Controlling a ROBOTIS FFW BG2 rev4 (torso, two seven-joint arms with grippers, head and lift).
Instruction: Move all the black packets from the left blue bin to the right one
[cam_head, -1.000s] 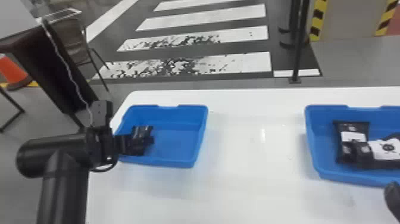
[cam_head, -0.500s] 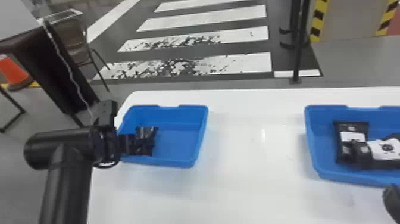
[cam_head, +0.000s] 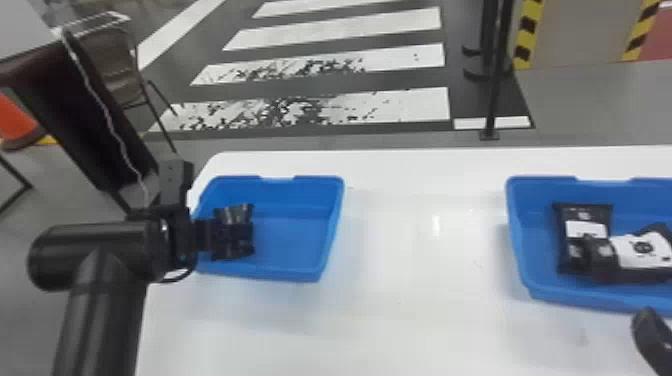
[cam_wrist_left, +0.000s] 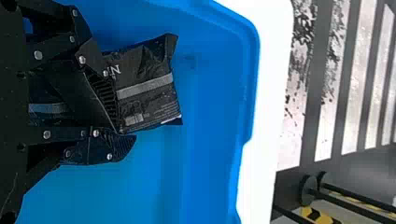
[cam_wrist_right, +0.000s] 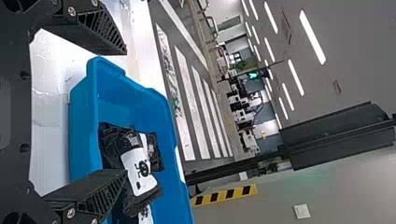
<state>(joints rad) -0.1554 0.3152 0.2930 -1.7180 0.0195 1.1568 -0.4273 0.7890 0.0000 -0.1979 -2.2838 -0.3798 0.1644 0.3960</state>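
One black packet (cam_wrist_left: 144, 70) shows in the left blue bin (cam_head: 280, 275), at the left gripper (cam_head: 215, 235). Its dark film is glossy and creased, crossed by a grey band, with small pale print and a paler block below the band. In the left wrist view, part of the packet lies behind the gripper; whether it is being pinched cannot be told. The packet sits toward the bin's left side in the head view, with bare blue floor to its right.

At least two black packets (cam_head: 585, 215) lie in the right blue bin (cam_head: 520, 250), touching or overlapping. One bears a white label across its dark wrapping; another has a broad white panel with a round black emblem, its film bunched and wrinkled at the end. The right gripper (cam_head: 650, 330) is near that bin's near edge, its two fingers spread wide apart.
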